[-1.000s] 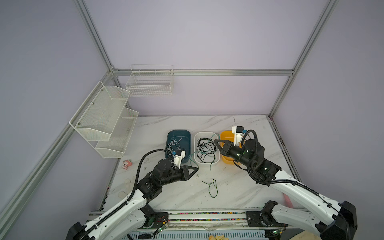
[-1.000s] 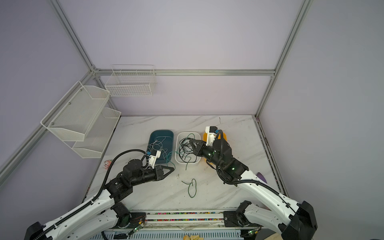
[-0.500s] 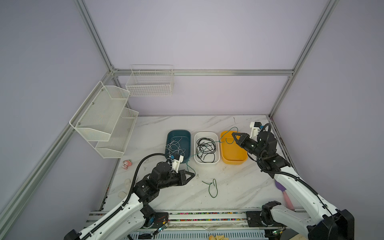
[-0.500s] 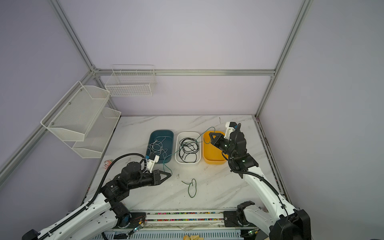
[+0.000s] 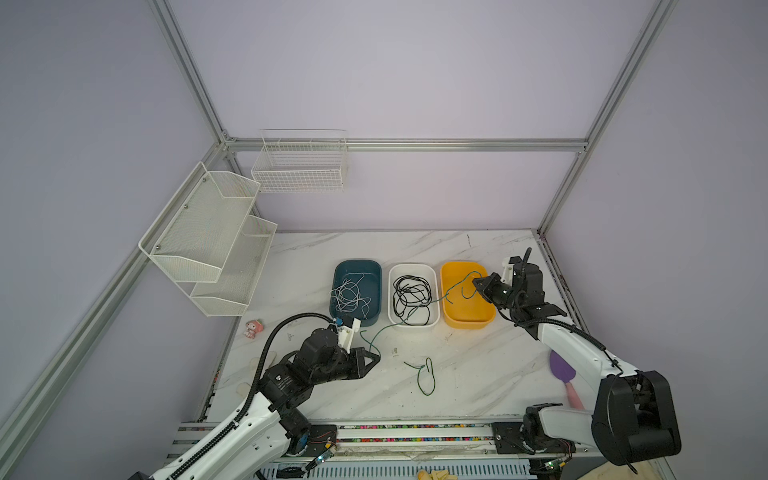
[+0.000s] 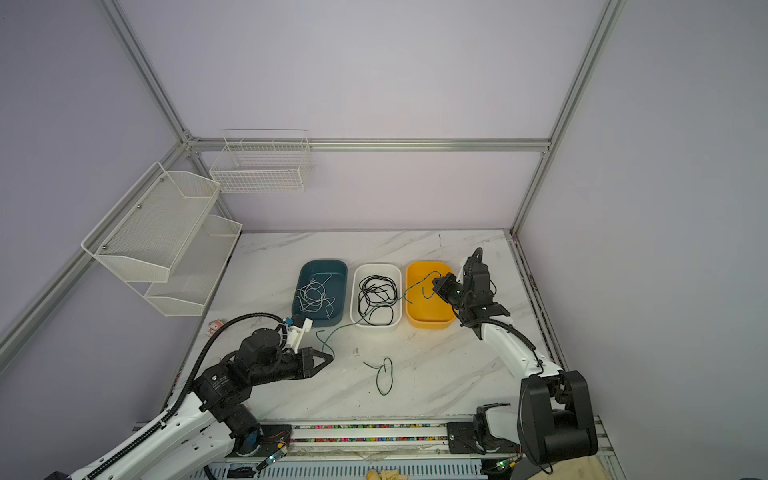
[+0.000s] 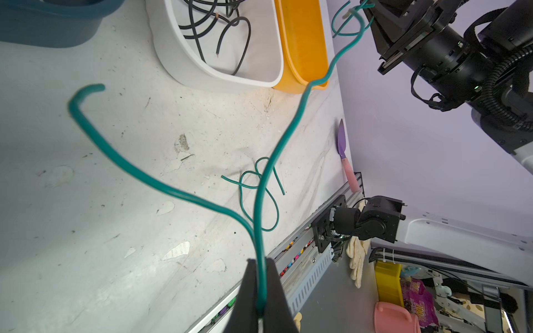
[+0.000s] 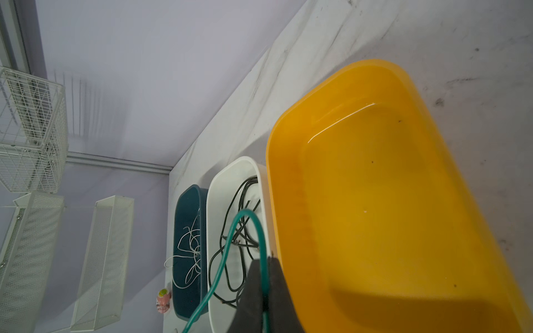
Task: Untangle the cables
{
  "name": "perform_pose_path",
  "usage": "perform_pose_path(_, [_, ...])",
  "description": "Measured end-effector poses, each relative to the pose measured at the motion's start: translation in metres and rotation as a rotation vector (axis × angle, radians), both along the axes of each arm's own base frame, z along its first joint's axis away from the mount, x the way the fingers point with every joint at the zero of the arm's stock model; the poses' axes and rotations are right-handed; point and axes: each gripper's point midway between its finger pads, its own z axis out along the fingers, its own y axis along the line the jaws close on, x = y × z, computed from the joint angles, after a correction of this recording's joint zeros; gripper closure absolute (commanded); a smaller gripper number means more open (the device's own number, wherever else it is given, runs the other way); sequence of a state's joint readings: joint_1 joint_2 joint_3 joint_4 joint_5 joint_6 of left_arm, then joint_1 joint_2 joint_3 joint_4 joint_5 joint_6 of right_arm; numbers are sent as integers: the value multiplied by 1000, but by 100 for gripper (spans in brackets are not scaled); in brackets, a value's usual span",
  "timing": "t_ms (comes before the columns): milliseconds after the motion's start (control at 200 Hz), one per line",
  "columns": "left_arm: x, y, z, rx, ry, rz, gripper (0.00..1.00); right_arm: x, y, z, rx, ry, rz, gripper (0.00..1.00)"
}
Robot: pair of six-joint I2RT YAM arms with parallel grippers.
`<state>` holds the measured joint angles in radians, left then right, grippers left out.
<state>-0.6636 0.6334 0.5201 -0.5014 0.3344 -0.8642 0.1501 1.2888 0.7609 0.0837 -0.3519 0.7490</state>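
Marble tabletop (image 5: pixel 478 365): white cables (image 5: pixel 351 297) fill teal bin (image 5: pixel 358 263), black cables (image 5: pixel 409 293) white bin (image 5: pixel 419 325); left gripper (image 5: pixel 377 358) and right gripper (image 5: pixel 477 284) each pinch a separate green cable (image 7: pixel 259 250); loose green cable (image 5: pixel 418 378) remains, yellow bin (image 5: pixel 469 323) empty.

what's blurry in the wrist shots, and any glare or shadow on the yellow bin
Left wrist view: the held green cable goes soft near the lens, its free end blurred, the jaws a dark smear; the loose green cable on the table is sharp. Right wrist view: jaws blurred too; the yellow bin has a thin glare streak on its floor and a shadow across one end.
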Motion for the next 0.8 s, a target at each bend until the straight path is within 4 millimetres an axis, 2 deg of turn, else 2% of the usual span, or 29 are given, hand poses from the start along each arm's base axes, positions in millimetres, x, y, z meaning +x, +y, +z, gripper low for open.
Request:
perform_pose_path(250, [0, 17, 44, 1, -128, 45, 100, 13, -27, -29, -56, 59, -69, 100])
perform_pose_path(445, [-3, 26, 77, -5, -210, 56, 100, 27, -30, -5, -80, -11, -66, 100])
perform_pose_path(525, [-2, 26, 79, 0, -210, 55, 100, 31, -31, 2, -88, -35, -67, 100])
perform_pose_path(625, [1, 23, 73, 23, -190, 50, 100, 32, -33, -2, -102, -29, -71, 100])
perform_pose_path(800, [7, 19, 72, 55, -164, 41, 100, 40, -31, -38, -127, 55, -51, 100])
